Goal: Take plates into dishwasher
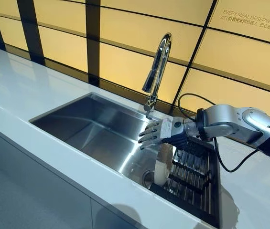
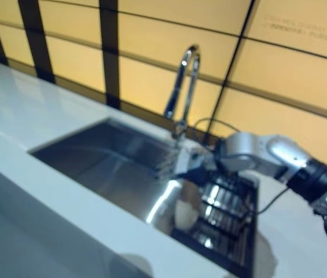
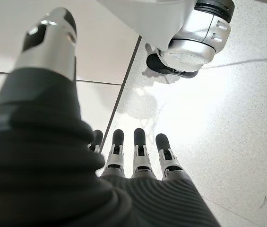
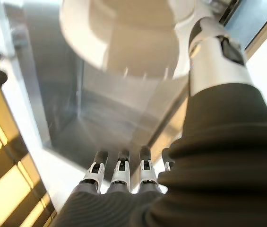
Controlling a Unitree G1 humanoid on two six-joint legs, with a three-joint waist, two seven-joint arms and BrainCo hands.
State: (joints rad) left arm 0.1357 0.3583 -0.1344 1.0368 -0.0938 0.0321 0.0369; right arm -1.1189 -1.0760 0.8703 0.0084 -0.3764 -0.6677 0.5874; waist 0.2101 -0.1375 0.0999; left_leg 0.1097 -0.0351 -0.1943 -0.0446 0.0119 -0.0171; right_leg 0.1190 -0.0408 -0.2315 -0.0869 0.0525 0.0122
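- Sink (image 1: 84, 126) — brushed steel, satin sheen.
- Tap (image 1: 156, 71) — polished chrome, mirror-bright.
- Counter (image 1: 39, 152) — smooth, glossy white.
- Rack (image 1: 192, 179), at 5 o'clock in the sink — dark metal bars.
- Plate (image 1: 162, 164) — glossy cream, ceramic by its look.
- Wall panels (image 1: 139, 43) — smooth, matt yellow.

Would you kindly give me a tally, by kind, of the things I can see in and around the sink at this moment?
Plate, standing on edge by the rack: 1
Dark dish rack: 1
Steel sink: 1
Chrome tap: 1
Robot hands: 2, the right hand over the sink, the left hand over the floor
Total: 6
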